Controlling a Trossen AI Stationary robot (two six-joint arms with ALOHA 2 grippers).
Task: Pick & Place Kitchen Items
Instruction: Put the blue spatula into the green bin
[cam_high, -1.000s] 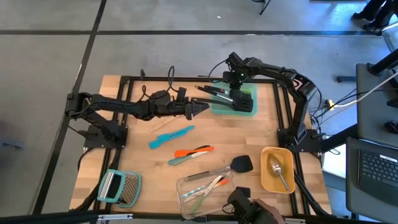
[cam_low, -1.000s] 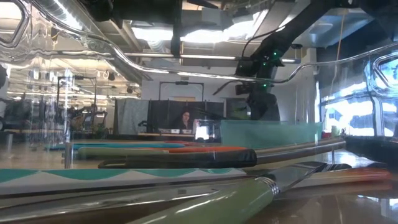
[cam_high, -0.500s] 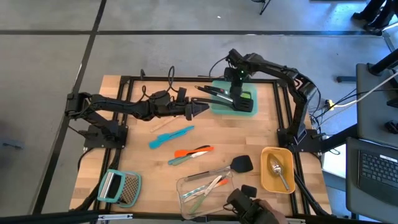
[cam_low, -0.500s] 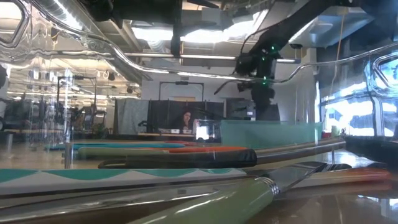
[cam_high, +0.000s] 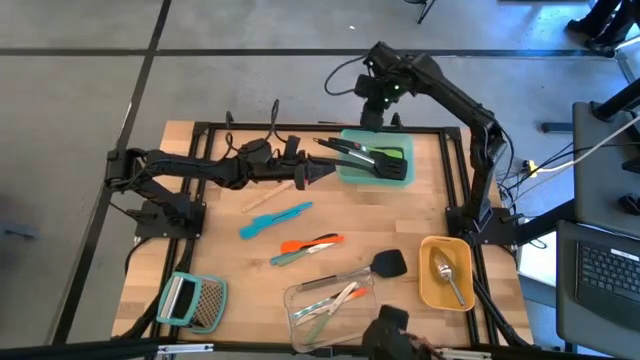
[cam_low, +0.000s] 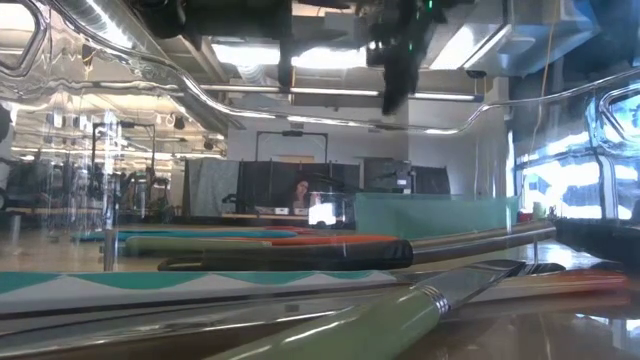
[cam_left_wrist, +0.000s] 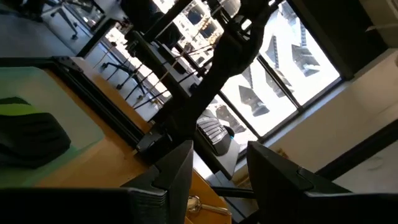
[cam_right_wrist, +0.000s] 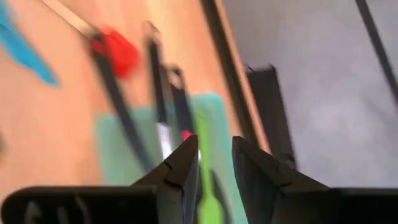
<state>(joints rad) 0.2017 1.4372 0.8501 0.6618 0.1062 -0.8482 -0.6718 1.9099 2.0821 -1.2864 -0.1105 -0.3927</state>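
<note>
A teal tray (cam_high: 348, 172) at the table's far side holds black slotted spatulas (cam_high: 385, 165) and a green tool (cam_high: 385, 153). My right gripper (cam_high: 375, 118) hangs open, high over the tray's far edge, touching nothing; its wrist view looks down on the tray (cam_right_wrist: 118, 137) and the green tool (cam_right_wrist: 205, 168). My left gripper (cam_high: 325, 172) reaches level from the left, open and empty, just left of the tray (cam_left_wrist: 37, 93). A wooden-handled red spatula (cam_right_wrist: 115, 51) lies beside it, its handle (cam_high: 262, 197) showing under the arm.
Mid-table lie a teal spatula (cam_high: 275, 220), an orange tool (cam_high: 312, 243) and a black spatula (cam_high: 388, 264). A clear container (cam_high: 330, 305) holds slim tools; a yellow container (cam_high: 447, 272) holds a silver spoon. A teal-handled grater (cam_high: 193, 300) sits near left.
My right gripper has risen from down at the teal tray, over the black spatula, and moved toward the table's far edge; it now hangs high above the tray. The spatulas stay in the tray.
</note>
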